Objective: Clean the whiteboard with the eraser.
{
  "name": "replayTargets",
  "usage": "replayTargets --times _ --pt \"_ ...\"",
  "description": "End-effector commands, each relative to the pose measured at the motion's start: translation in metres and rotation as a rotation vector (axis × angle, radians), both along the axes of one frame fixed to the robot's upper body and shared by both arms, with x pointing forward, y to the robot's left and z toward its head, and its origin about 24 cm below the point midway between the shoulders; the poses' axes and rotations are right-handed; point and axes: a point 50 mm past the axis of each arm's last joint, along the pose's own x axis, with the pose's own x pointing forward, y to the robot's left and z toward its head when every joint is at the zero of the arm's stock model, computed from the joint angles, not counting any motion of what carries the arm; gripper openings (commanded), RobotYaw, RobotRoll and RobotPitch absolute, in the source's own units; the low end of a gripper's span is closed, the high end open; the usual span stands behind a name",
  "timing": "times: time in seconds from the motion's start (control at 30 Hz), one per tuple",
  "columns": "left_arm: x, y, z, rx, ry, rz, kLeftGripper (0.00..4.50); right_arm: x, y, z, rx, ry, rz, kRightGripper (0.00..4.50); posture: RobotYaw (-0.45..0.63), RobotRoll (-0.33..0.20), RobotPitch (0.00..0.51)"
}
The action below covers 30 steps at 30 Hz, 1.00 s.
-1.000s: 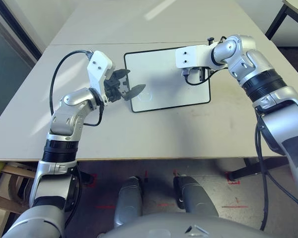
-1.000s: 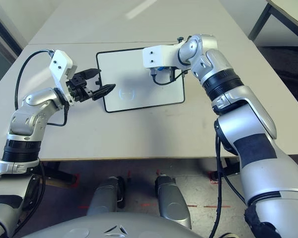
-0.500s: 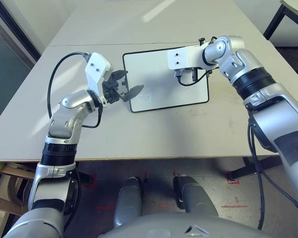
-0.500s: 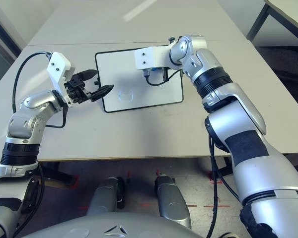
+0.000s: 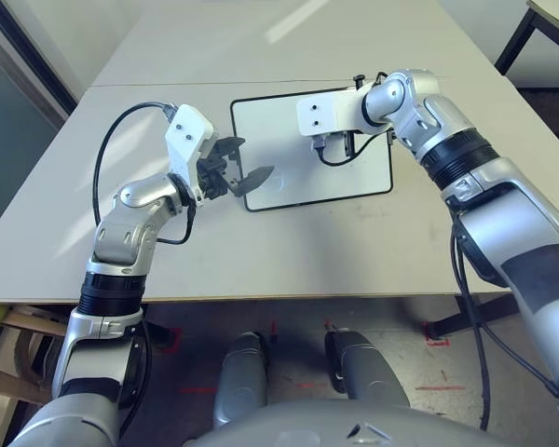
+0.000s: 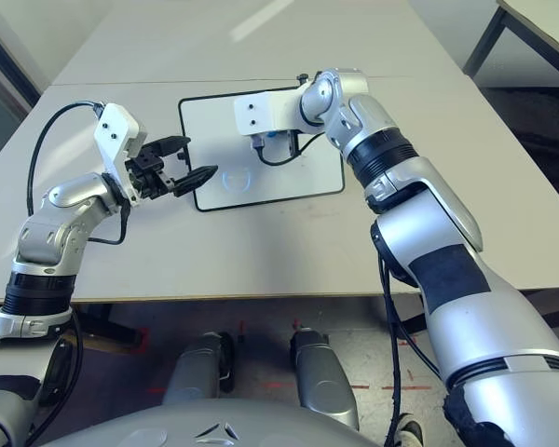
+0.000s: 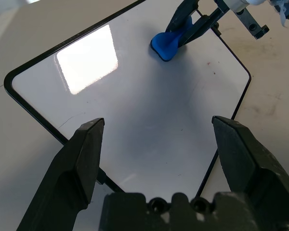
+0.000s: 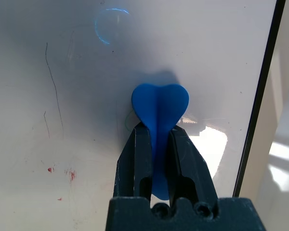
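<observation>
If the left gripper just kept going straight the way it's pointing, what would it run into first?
Probably the glossy white whiteboard with the thin black frame. The open left gripper points across its near edge, so the surface likely comes first. Farther along is the small blue eraser, held by the right gripper. Depth is uncertain.

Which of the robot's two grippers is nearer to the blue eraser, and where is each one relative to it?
Right. The right gripper is shut on the eraser, pressing it to the whiteboard. The left gripper is open at the board's left edge, apart from the eraser.
</observation>
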Motion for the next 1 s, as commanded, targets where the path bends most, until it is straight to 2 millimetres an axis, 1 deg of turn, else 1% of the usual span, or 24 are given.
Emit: replayTargets --times 0.03,0.17,0.23,0.43,0.53,0.67,0.87,1.0 --pt "-0.001 -0.003 -0.004 0.002 0.018 -0.018 4.50 -0.002 0.006 -0.007 -0.008 0.019 0.016 0.21 -0.06 0.000 0.097" --pt "-0.001 -0.005 -0.004 -0.001 0.017 -0.022 4.50 -0.004 0.013 -0.006 -0.001 0.018 0.034 0.21 -0.06 0.000 0.097" --pt "0.000 -0.005 -0.003 -0.002 0.016 -0.023 4.50 -0.003 0.010 -0.009 -0.007 0.023 0.028 0.21 -0.07 0.000 0.095" --pt "0.000 -0.006 -0.004 -0.002 0.017 -0.028 4.50 -0.001 -0.015 -0.017 -0.053 0.040 -0.038 0.20 -0.07 0.000 0.095" --pt "0.000 -0.006 -0.004 -0.003 0.017 -0.030 4.50 -0.001 -0.024 -0.020 -0.062 0.048 -0.059 0.20 -0.07 0.000 0.095" --pt "0.001 -0.007 -0.003 -0.002 0.018 -0.035 4.50 -0.001 -0.043 -0.025 -0.079 0.062 -0.110 0.20 -0.08 0.000 0.095" --pt "0.002 -0.008 -0.003 0.000 0.017 -0.039 4.50 0.000 -0.061 -0.027 -0.099 0.068 -0.160 0.20 -0.09 0.000 0.095" --pt "0.002 -0.008 -0.003 0.000 0.017 -0.041 4.50 0.001 -0.069 -0.028 -0.107 0.069 -0.184 0.20 -0.09 0.000 0.095"
